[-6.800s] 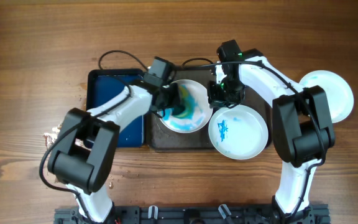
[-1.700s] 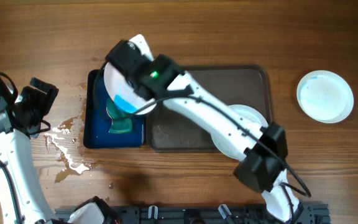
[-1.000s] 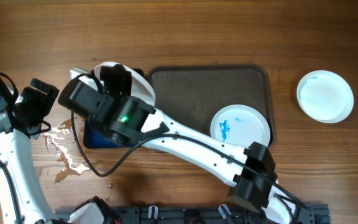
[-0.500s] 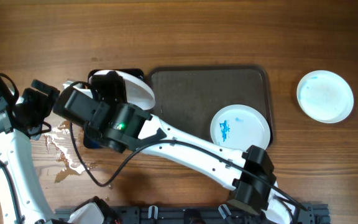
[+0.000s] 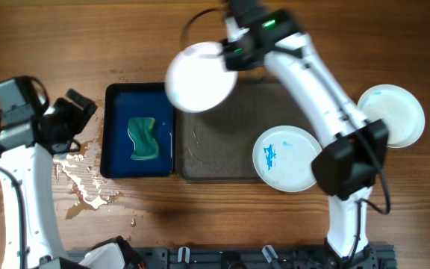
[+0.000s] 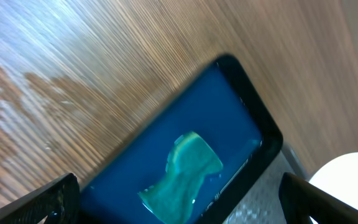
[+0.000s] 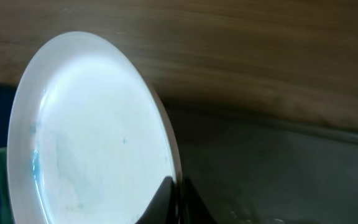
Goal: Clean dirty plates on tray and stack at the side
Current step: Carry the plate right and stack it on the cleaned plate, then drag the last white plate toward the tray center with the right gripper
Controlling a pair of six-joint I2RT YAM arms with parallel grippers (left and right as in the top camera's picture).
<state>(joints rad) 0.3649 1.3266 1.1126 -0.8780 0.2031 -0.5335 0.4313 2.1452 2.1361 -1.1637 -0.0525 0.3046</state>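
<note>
My right gripper [image 5: 232, 54] is shut on the rim of a wiped white plate [image 5: 200, 76], holding it in the air over the back left corner of the dark tray [image 5: 222, 146]. In the right wrist view the fingertips [image 7: 166, 198] pinch the edge of this plate [image 7: 92, 130], which shows faint blue traces. A second plate [image 5: 288, 158] with blue smears lies at the tray's right end. The third plate [image 5: 391, 114] rests on the table at the far right. My left gripper [image 5: 77, 112] stands open, left of the blue tray, holding nothing.
The small deep-blue tray [image 5: 118, 153] left of the dark tray holds a green sponge [image 5: 145, 140]; the left wrist view looks down on the same sponge [image 6: 182, 171] and blue tray [image 6: 229, 118]. A water spill [image 5: 77, 175] wets the wood beside it.
The right arm has swung from high over the blue tray to the right and back, carrying the plate above the dark tray's back left corner. The left arm moved up and far to the left; its gripper is now open.
</note>
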